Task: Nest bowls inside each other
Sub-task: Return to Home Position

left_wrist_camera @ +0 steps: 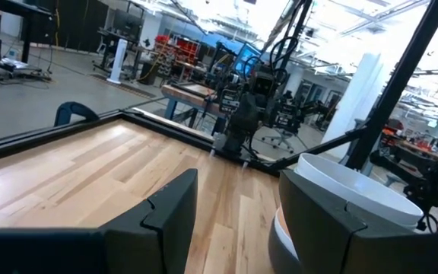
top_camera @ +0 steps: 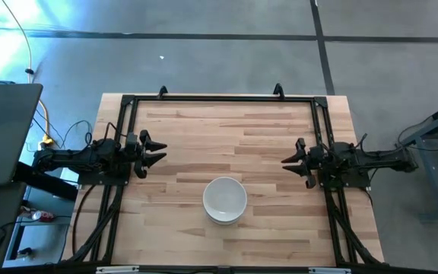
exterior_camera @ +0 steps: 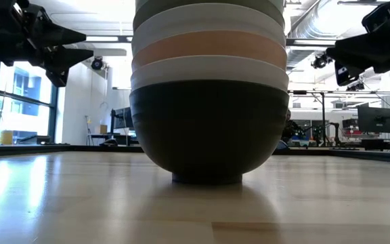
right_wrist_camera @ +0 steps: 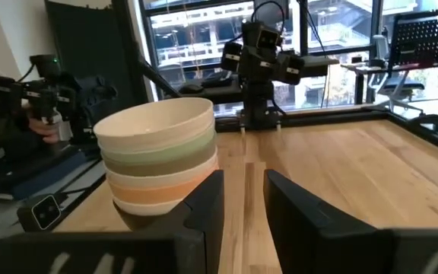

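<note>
The left gripper (top_camera: 159, 152) is held above the table (top_camera: 280, 228) at its 9 o'clock edge. Its fingers (left_wrist_camera: 169, 217) are seen set well apart in the left wrist view; nothing is gripped or touched by them. The right gripper (top_camera: 287, 161) is held above the 3 o'clock edge. Its fingers (right_wrist_camera: 204, 209) are parted by only a narrow gap, and nothing is held between them either. The two grippers are pointed toward each other across the table.

The stack of bowls (top_camera: 225, 200) is placed between the arms, a little toward 6 o'clock from the table's middle and well apart from both grippers. The table is bordered by a black frame (top_camera: 219, 97). A laptop (top_camera: 2, 133) is seen beyond the 9 o'clock side. Nothing is found between either gripper and the stack.

All seven bowls are nested upright, with mouths turned up and the stack's long axis vertical. The black bowl (exterior_camera: 208, 129) is set on the wood at the bottom. Above it are nested, in order, the lower white bowl (exterior_camera: 208, 68), the peach-orange bowl (exterior_camera: 208, 46), the middle white bowl (exterior_camera: 208, 27), the olive grey-green bowl (right_wrist_camera: 162, 164), the pale mint green bowl (right_wrist_camera: 169, 147) and the top white bowl (right_wrist_camera: 154, 122).
</note>
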`<action>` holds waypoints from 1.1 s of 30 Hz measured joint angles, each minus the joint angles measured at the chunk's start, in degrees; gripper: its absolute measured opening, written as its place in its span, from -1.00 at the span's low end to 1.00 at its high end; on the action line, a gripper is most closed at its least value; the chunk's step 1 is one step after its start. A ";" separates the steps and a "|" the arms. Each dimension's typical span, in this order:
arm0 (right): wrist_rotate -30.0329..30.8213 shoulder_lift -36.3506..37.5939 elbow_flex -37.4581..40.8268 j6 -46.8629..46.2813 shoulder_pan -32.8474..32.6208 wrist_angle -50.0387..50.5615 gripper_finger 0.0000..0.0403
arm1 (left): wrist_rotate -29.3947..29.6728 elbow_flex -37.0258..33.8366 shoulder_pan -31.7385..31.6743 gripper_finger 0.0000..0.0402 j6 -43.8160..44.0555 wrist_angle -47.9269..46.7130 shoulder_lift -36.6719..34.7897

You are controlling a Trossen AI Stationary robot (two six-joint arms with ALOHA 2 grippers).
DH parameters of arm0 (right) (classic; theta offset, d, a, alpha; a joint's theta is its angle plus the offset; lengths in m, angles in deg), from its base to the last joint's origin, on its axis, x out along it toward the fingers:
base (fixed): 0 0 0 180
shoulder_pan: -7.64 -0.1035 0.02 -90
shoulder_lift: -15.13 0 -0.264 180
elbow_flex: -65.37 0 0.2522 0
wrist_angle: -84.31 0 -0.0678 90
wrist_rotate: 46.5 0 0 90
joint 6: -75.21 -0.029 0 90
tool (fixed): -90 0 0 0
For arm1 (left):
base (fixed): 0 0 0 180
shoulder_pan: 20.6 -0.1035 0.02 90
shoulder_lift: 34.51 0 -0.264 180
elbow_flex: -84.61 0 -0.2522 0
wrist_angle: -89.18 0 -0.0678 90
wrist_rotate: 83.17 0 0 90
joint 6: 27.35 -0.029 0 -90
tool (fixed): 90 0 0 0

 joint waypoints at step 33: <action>5.09 -0.02 -0.13 7.56 0.02 2.12 -0.58 | 2.58 -0.04 0.00 -0.12 -18.15 -1.97 0.87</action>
